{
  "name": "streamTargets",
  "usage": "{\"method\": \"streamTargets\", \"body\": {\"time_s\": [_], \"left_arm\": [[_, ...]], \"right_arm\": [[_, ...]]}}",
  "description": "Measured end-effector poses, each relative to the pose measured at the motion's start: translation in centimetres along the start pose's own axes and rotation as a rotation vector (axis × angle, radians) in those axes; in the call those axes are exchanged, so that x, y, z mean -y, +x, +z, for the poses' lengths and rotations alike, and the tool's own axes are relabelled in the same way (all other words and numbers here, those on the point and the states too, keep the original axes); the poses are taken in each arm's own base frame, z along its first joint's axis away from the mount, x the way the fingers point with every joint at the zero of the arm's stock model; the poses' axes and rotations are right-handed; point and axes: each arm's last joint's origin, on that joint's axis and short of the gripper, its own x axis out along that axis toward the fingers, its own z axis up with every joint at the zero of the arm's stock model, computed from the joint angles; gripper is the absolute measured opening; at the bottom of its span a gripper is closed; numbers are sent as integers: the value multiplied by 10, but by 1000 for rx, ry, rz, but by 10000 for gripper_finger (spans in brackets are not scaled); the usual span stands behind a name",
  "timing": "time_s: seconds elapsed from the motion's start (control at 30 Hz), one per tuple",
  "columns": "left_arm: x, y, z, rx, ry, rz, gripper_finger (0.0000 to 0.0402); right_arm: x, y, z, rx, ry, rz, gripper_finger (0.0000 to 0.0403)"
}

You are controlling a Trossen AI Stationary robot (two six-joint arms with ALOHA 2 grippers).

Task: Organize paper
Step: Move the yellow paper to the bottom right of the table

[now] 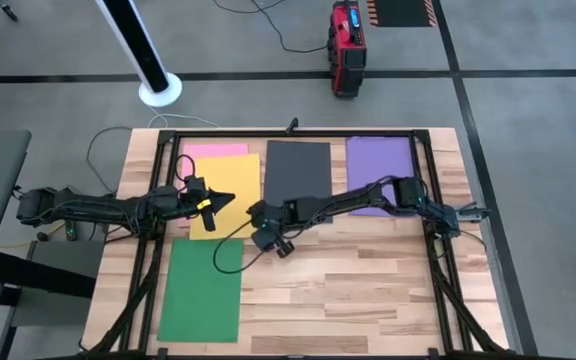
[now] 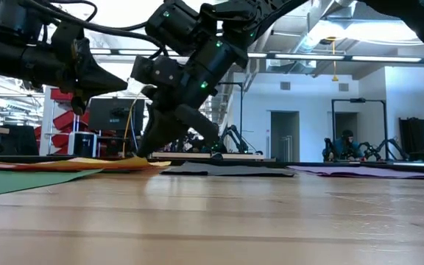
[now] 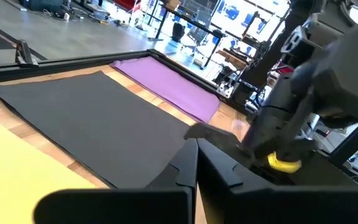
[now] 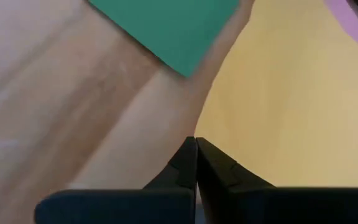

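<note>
Five sheets of paper lie flat on the wooden table. Pink (image 1: 216, 150) is at the far left, partly under yellow (image 1: 230, 175). Dark grey (image 1: 298, 170) and purple (image 1: 378, 160) lie to the right, and green (image 1: 203, 290) is near left. My left gripper (image 1: 230, 197) is shut and hovers over the yellow sheet, clear of it in the low view (image 2: 120, 85). My right gripper (image 1: 253, 213) is shut, with its tips down at the yellow sheet's right edge (image 2: 144, 152). My right gripper sets its shut fingertips (image 4: 188, 152) down at the yellow sheet's right edge (image 4: 222, 134), toward the near right corner. The fingers slant down from the table's right side. The sheet lies on the table. I cannot tell whether the tips rest on paper or on the wood beside it.
A black frame (image 1: 288, 132) runs round the far and side edges of the table. Bare wood (image 1: 348, 290) lies to the right of the green sheet, at the near right. A cable (image 1: 233, 245) loops across the green sheet's far edge.
</note>
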Motion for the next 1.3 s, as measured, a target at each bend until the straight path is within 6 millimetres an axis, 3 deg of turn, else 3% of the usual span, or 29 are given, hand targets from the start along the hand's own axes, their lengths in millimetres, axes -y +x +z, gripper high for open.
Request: {"method": "streamTargets", "body": {"time_s": [0.4,0.7,1.03,1.3], "left_arm": [[0,0,0,1,-14,3,0],[0,0,0,-8,-14,-13,0],[1,0,-1,-25,-29,-48,0],[2,0,-1,-38,-37,-70,0]], "right_arm": [[-38,-8,18,-62,49,114,0],[-74,-37,44,-104,108,192,0],[-134,-68,75,-137,235,292,0],[-190,-87,86,-260,336,355,0]]}}
